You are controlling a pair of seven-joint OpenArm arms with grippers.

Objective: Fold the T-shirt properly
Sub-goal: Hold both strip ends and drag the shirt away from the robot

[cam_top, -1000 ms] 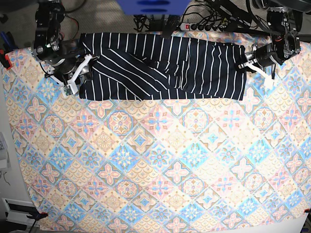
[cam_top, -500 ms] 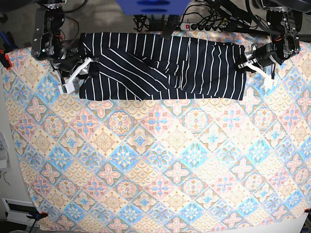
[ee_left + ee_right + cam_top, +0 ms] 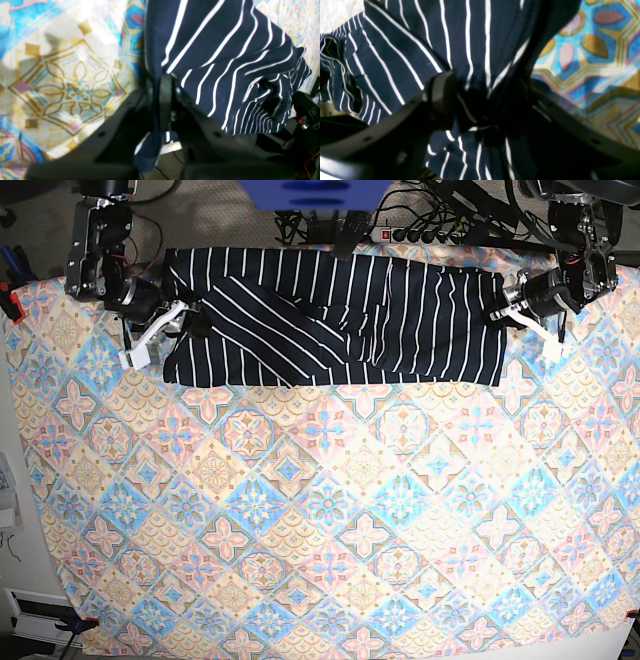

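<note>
Tablecloth (image 3: 330,510); T-shirt (image 3: 330,320) hem behind fingers (image 3: 165,100)

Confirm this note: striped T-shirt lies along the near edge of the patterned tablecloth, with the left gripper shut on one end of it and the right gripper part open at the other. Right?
Not quite. The T-shirt lies along the far edge of the tablecloth, as the base view shows. The rest holds: the left gripper pinches one end and the right gripper is part open at the other.

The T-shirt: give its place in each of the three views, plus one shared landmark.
Base: T-shirt spans the top edge of the table.
Left wrist: upper right, edge pinched by the left gripper.
Right wrist: fills left and centre.
Shared landmark: the patterned tablecloth beside the shirt's edge.
</note>
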